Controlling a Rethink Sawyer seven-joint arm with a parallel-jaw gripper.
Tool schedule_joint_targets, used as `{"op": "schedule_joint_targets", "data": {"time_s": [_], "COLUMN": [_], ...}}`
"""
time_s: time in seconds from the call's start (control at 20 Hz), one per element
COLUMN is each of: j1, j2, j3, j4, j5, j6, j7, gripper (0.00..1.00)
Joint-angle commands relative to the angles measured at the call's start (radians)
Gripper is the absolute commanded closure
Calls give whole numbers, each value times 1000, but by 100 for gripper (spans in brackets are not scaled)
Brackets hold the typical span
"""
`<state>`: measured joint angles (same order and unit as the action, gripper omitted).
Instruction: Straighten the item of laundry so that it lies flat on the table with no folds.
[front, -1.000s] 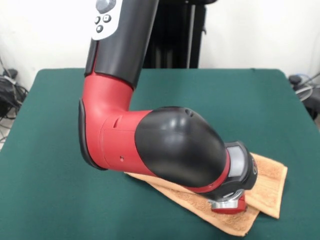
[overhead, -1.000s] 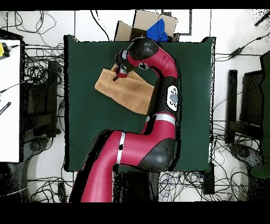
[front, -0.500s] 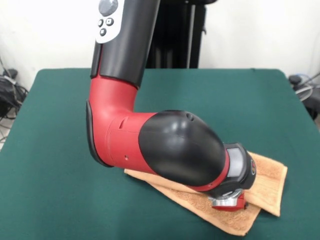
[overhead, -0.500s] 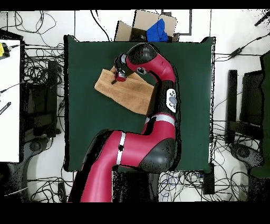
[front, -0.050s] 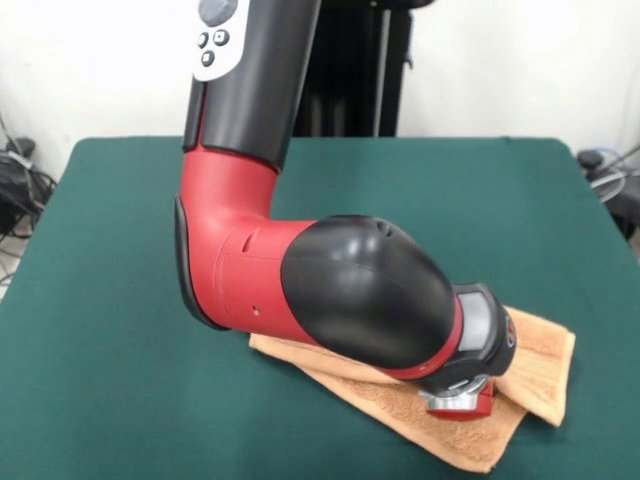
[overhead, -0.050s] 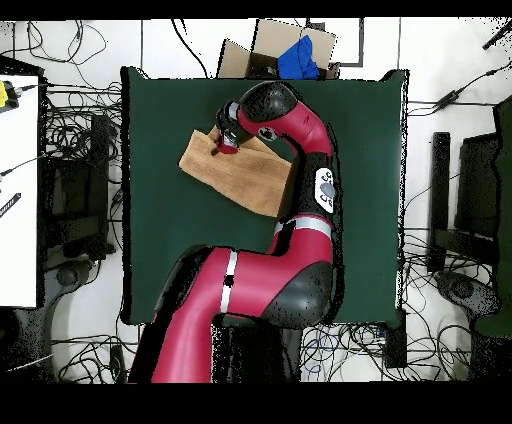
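No words, numbers or brand marks can be read in either view. The arm's white button pad (front, -0.050s: 215, 38) carries round buttons whose markings are too small to tell, and the small screen (front, -0.050s: 478, 325) on the wrist shows nothing legible.

Light is bright, even and diffuse, seemingly from above. The arm (front, -0.050s: 330, 290) casts a soft shadow on the table (front, -0.050s: 110, 380); its black elbow shell shows dull glare. Focus is slightly soft.
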<state>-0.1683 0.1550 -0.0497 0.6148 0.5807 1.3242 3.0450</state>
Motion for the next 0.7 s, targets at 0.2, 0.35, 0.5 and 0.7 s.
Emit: {"op": "schedule_joint_targets", "data": {"time_s": [0.2,0.35,0.5,0.7], "j1": [30,30,32,29], "j2": [3,2,-8,-41], "j3": [84,98,98,108], "j4": [196,185,194,249], "j5": [-41,-32,-29,-16], "j6": [-95,-76,-64,-61], "j7": [-40,-32,-21,-31], "gripper": [100,100,100,100]}}
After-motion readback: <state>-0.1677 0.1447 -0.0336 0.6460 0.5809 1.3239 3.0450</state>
